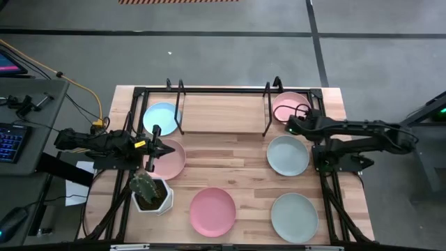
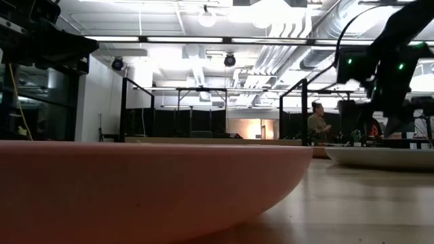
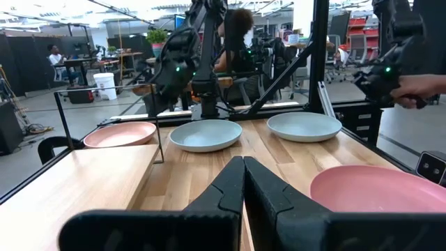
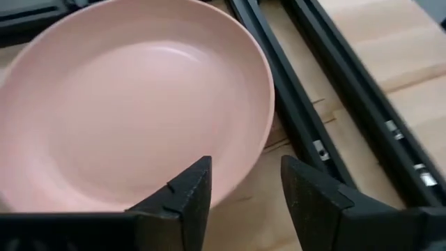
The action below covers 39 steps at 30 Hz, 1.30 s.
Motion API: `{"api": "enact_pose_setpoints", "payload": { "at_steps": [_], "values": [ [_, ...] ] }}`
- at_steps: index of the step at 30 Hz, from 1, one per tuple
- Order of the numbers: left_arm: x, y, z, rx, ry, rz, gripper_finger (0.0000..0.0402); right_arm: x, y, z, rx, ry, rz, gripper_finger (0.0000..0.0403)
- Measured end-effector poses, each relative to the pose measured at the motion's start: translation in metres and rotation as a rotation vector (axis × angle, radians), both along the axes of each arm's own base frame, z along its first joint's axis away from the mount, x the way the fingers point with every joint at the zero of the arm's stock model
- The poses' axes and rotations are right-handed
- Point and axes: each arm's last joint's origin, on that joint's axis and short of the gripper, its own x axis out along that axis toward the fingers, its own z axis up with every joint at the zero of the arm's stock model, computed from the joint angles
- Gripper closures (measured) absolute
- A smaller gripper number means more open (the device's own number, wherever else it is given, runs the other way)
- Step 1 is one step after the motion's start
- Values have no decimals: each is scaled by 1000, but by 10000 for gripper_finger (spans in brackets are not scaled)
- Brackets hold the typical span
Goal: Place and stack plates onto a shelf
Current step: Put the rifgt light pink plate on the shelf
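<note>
Pale wood plank shelf point(image 1: 223, 111) holds no plates yet; all six round matte plates sit off it. My right tool point(image 4: 244, 188) hangs open and empty at the pink plate's point(image 4: 132, 104) rim; my left tool point(image 3: 242, 183) is closed, empty.

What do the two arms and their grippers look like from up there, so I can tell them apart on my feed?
Both arms are dark, jointed and much alike. The left gripper has two tapered black fingers and yellow-orange markings behind them. The right gripper has blocky black fingers and a small green light.
</note>
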Motion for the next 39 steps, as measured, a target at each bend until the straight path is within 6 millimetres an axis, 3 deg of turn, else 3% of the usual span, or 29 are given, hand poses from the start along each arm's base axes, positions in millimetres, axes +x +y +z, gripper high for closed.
{"api": "enact_pose_setpoints", "payload": {
  "at_steps": [7, 17, 28, 33, 39],
  "values": [
    [0, 0, 0, 0, 0, 0, 401, -1, -12, -20, -9, -39, -79, 254],
    [0, 0, 0, 0, 0, 0, 401, -4, -27, -28, 1, -43, -159, 269],
    [0, 0, 0, 0, 0, 0, 401, 1, -37, -42, 19, -44, -185, 330],
    [0, 0, 0, 0, 0, 0, 401, 1, -38, -41, -1, -28, -174, 391],
    [0, 0, 0, 0, 0, 0, 401, 1, -35, -27, -58, -50, -134, 400]
  ]
}}
